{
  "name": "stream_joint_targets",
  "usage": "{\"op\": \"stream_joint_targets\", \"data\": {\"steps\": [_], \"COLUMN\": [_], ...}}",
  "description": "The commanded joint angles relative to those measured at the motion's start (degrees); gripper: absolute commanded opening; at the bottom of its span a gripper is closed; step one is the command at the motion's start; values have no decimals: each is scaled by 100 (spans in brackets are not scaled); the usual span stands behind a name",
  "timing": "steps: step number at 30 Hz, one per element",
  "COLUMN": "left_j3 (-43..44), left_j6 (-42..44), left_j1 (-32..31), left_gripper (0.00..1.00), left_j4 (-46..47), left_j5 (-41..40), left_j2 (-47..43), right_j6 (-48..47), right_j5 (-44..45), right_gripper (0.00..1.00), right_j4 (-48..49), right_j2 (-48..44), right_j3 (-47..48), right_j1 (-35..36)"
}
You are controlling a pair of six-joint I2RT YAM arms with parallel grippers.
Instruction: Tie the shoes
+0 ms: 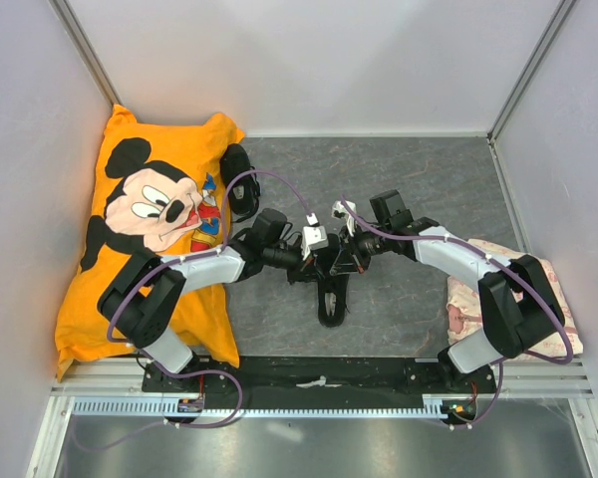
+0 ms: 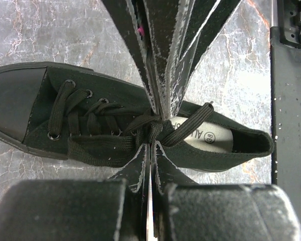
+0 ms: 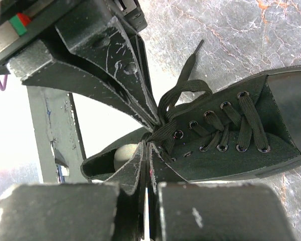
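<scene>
Both arms meet at mid-table over one black shoe, which lies on its sole on the grey marbled table, heel opening towards the arm bases and toe pointing away. The left gripper is pinched down tight, fingertips together, right on the laces where they cross above the top eyelets. And here's the right gripper, coming in from the opposite side, its fingers also pressed closed on lace at that same crossing, so the two sets of tips are nearly touching directly above the tongue. A loop and a loose lace end trail off to one side of the shoe in the right wrist view. The pale insole label shows just behind the pinch. The second shoe sits well apart, against the edge of the orange Mickey Mouse pillow. A pink patterned cushion lies by the right arm.
</scene>
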Motion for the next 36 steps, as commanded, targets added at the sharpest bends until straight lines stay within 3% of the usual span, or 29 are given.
{"op": "stream_joint_targets", "data": {"steps": [1,11,14,17,24,28,36], "left_j3": [293,461,294,249,223,214,214], "left_j6": [-220,-510,-528,-450,-238,-221,-177], "left_j1": [-91,-188,-188,-188,-144,-135,-118], "left_gripper": [1,2,2,2,2,2,2], "left_j4": [-37,138,517,675,711,719,719], "left_j5": [66,57,145,101,84,119,154], "left_j2": [-9,79,96,192,298,324,316], "right_j6": [-15,-51,-24,28,-15,-33,-130], "right_j5": [-236,-210,-175,-166,-420,-500,-482], "right_gripper": [0,2,9,23,45,45,33], "right_j4": [179,170,178,143,-225,-322,-358], "right_j2": [-174,-175,-183,-227,-193,-17,344], "right_j3": [-61,-123,-114,-44,237,404,396], "right_j1": [-2,-2,-2,-72,-642,-793,-741]}}
